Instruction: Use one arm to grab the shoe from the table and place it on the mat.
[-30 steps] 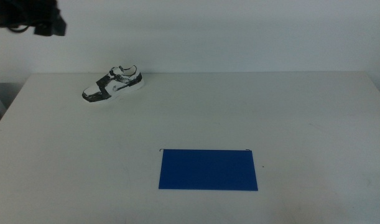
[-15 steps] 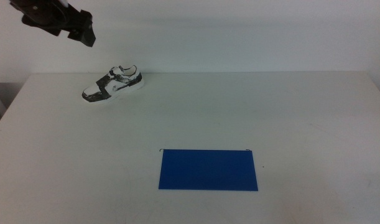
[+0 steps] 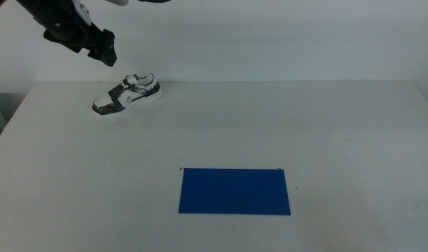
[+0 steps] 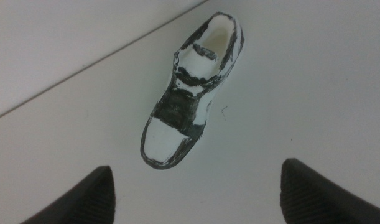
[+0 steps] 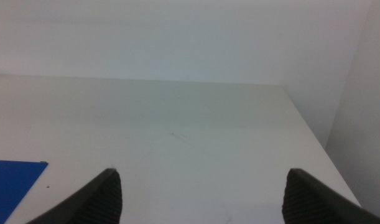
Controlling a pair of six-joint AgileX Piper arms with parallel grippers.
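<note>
You find no readable text, label, brand or number anywhere here: not on the shoe [image 3: 127, 94], mat [image 3: 234, 191] or table [image 3: 340, 140].

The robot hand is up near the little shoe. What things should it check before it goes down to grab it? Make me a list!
1. Left gripper open wide enough: ok, its jaws stand far apart in the left wrist view.
2. Shoe between the jaws' line: ok, it sits centred in the left wrist view.
3. Left gripper holds nothing: ok.
4. Gripper down at the shoe: not ok, it hangs above and to the side of it.
5. Mat free for the shoe: ok, nothing lies on it.
6. Right gripper out of the way: ok, it waits part open, above the table's right side.
</note>
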